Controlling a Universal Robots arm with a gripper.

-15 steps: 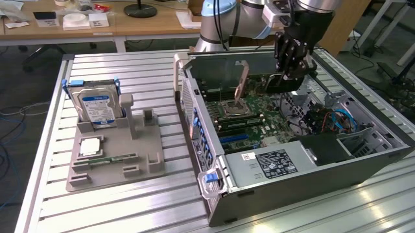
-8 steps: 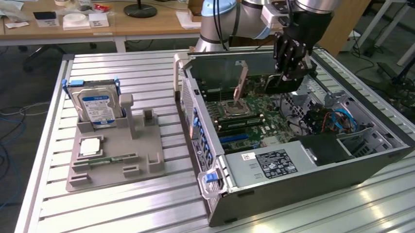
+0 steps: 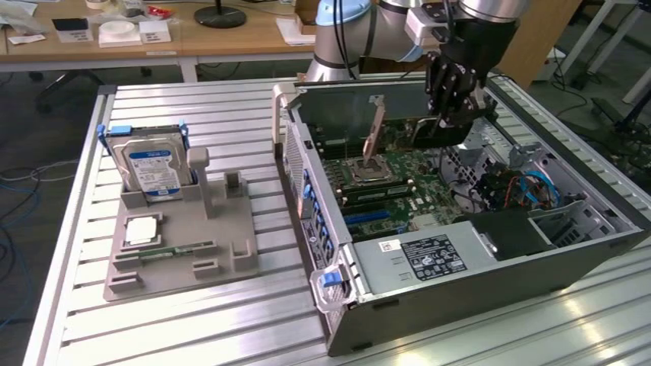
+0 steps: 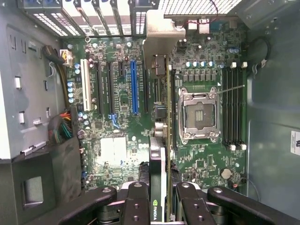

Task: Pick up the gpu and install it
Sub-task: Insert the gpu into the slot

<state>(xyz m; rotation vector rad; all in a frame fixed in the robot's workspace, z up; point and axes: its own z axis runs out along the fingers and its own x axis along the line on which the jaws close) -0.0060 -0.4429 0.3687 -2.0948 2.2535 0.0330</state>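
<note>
Clamping gpu [image 4: 158, 159] edge-on, fingers [image 4: 136, 206] cropped

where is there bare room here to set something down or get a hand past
Bare table lies behind the grey fixture up to the far edge, and in front of it toward the near edge. The strip between fixture and pc case is narrow. Inside the case it is crowded: the gripper holds the gpu over the motherboard.

We see a silver hard drive [image 3: 151, 168] upright in a grey holder [image 3: 219, 229]; a green memory stick [image 3: 168, 250] lies in it; a wooden desk [image 3: 244, 40] beyond.
</note>
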